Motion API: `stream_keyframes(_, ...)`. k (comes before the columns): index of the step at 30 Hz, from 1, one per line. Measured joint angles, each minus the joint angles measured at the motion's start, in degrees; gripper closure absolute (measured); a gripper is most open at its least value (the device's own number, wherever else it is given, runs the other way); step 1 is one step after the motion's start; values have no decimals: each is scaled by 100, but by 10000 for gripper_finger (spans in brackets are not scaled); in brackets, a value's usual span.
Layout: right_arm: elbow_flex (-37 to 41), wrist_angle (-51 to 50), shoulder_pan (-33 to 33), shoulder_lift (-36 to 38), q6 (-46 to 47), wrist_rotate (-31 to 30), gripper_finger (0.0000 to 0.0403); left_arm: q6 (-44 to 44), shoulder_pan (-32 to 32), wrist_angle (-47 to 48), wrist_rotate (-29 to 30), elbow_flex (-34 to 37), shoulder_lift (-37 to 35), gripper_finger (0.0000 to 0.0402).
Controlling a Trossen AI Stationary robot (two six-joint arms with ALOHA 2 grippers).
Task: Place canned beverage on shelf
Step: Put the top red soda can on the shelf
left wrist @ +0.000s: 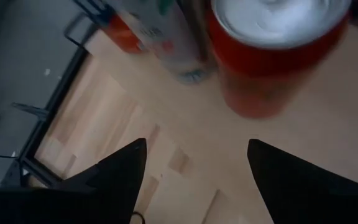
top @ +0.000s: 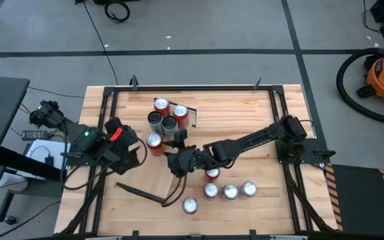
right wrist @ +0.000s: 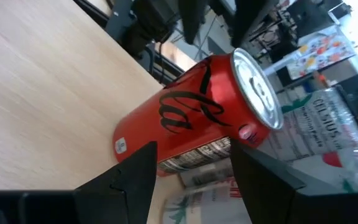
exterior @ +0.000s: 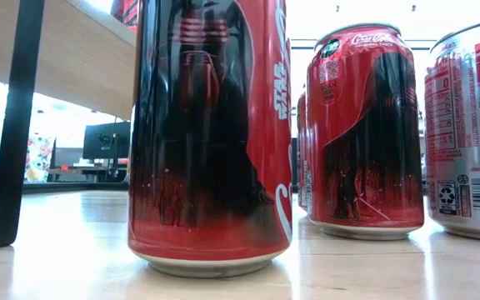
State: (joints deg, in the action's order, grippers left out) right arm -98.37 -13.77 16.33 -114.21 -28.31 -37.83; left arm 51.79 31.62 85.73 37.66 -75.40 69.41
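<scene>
1. Right hand (top: 178,143) – near mid-bench, at the edge of a cluster of cans. In its wrist view the hand (right wrist: 191,149) is rolled over sideways with the two fingers parted. An upright red cola can (right wrist: 191,118) shows just past the tips and is not clamped between them. I cannot tell whether either finger touches it.
2. Left hand (top: 136,148) is on the other side of that same red can (top: 154,141). Its wrist view shows the hand (left wrist: 194,146) with fingers spread wide and nothing between them. The can (left wrist: 272,56) is a little ahead of the tips and blurred.
3. Cluster behind the red can: four cans (top: 167,115) standing close together, two with red sides and two silver.
4. Shelf (exterior: 73,58) – seen from the low camera as a pale plank raised on a dark end bar (exterior: 15,125), at the far left. Something red (exterior: 127,8) sits on its top edge. From overhead I cannot trace the plank's outline against the bench (top: 259,113).
5. Loose cans on the bench toward the front edge: one (top: 211,175) near the right arm, three in a row (top: 230,192), and one alone (top: 190,205).
6. The low view is filled by a dark-and-red cola can (exterior: 211,133). A second like it (exterior: 365,133) stands behind, and a silver-backed can (exterior: 469,125) is at the right edge.
</scene>
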Motion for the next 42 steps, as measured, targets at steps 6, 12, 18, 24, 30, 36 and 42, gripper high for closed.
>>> stream_keyframes(6, 0, -28, -112, -2, 347, 312, 190, 367, -98, -39, 412, 0, 0, 111)
stream_keyframes(12, 0, -20, -164, -2, 526, 591, 190, 342, -262, -50, 445, 0, 0, 111)
stream_keyframes(18, 0, 267, -171, -2, 528, 1142, 190, 186, -390, -66, 495, -1, 0, 111)
stream_keyframes(24, 0, 56, -133, -2, 528, 552, 190, -8, -416, -68, 484, -2, 0, 111)
stream_keyframes(30, 0, -176, -94, -4, 476, 143, 190, -11, -365, -91, 445, -2, 0, 111)
stream_keyframes(36, 0, -132, -278, -4, 470, 397, 190, -11, -365, -190, 445, -2, 0, 111)
stream_keyframes(42, 0, -59, -347, -7, 609, 1014, 190, -24, -369, -221, 474, -2, 0, 111)
